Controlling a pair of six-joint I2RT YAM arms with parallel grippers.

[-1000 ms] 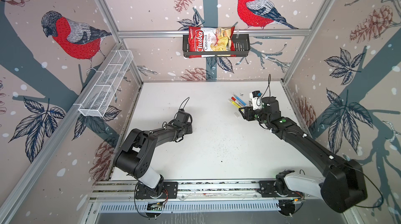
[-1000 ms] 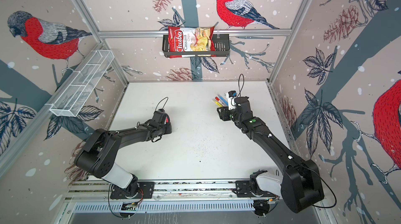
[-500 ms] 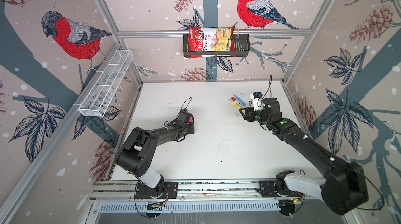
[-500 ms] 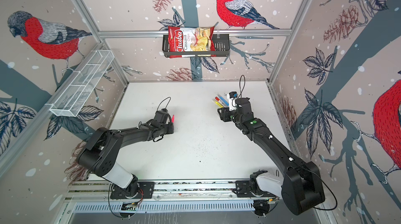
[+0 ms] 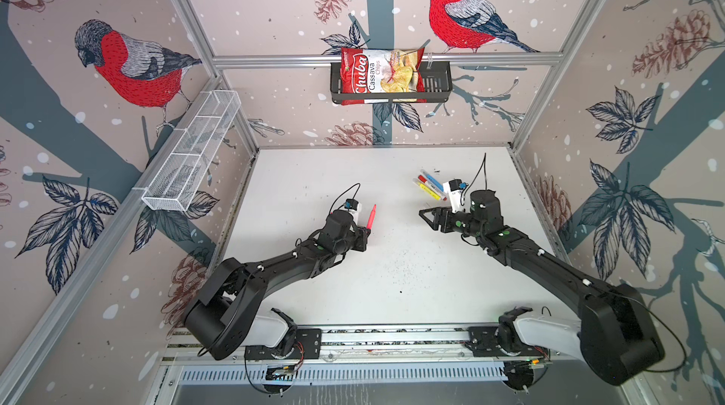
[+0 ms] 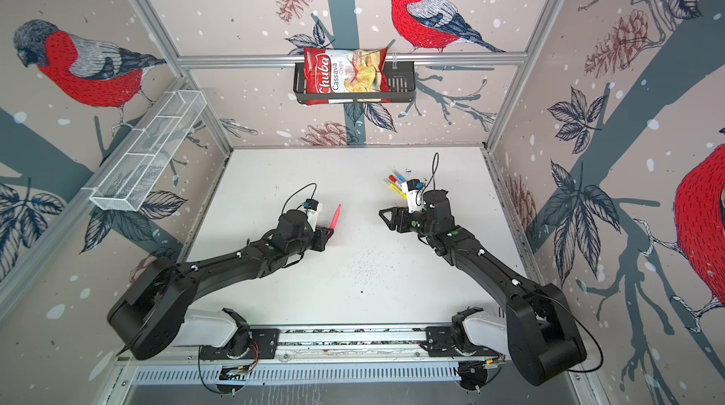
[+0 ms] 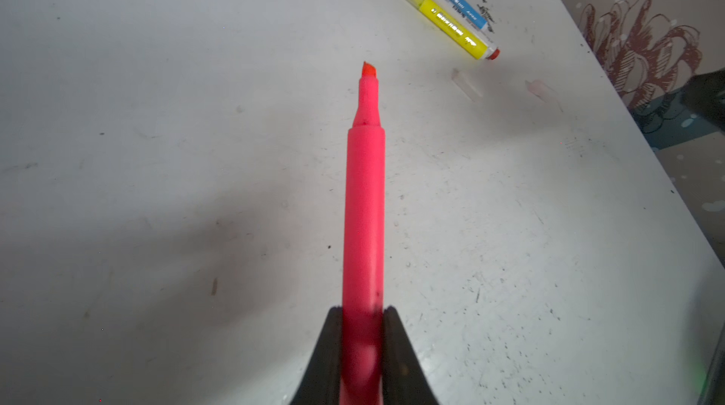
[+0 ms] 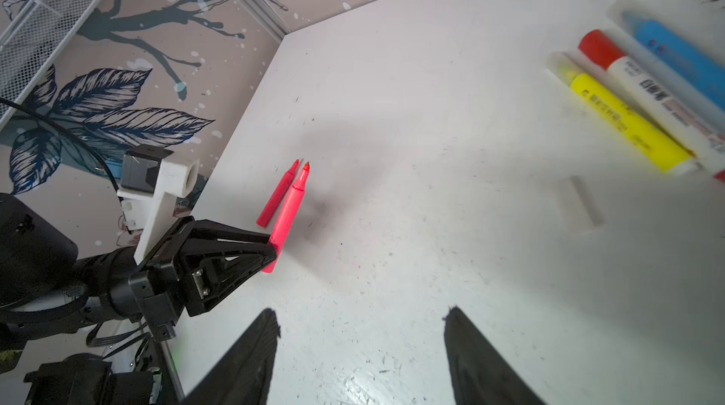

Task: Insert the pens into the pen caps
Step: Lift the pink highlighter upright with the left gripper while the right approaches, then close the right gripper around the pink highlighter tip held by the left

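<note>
Left wrist view: the left fingers (image 7: pixel 333 344) are clamped on the rear end of a pink pen (image 7: pixel 365 206). The pen is raised off the tabletop (image 7: pixel 157 108), with its bare tip pointing away from the arm.

Right wrist view: the right fingers (image 8: pixel 251 356) stand well apart and hold nothing (bare tabletop shows between them). A second red pen (image 8: pixel 277 197), also uncapped, lies flat just beside the held one.

A yellow pen (image 7: pixel 451 26), a white pen (image 8: pixel 647 97) and a blue pen (image 7: pixel 455 0) lie side by side near the far right corner, each with a cap on. A clear cap (image 7: pixel 467 85) and a pinkish cap (image 7: pixel 543 93) lie loose near them, apart from each other.
</note>
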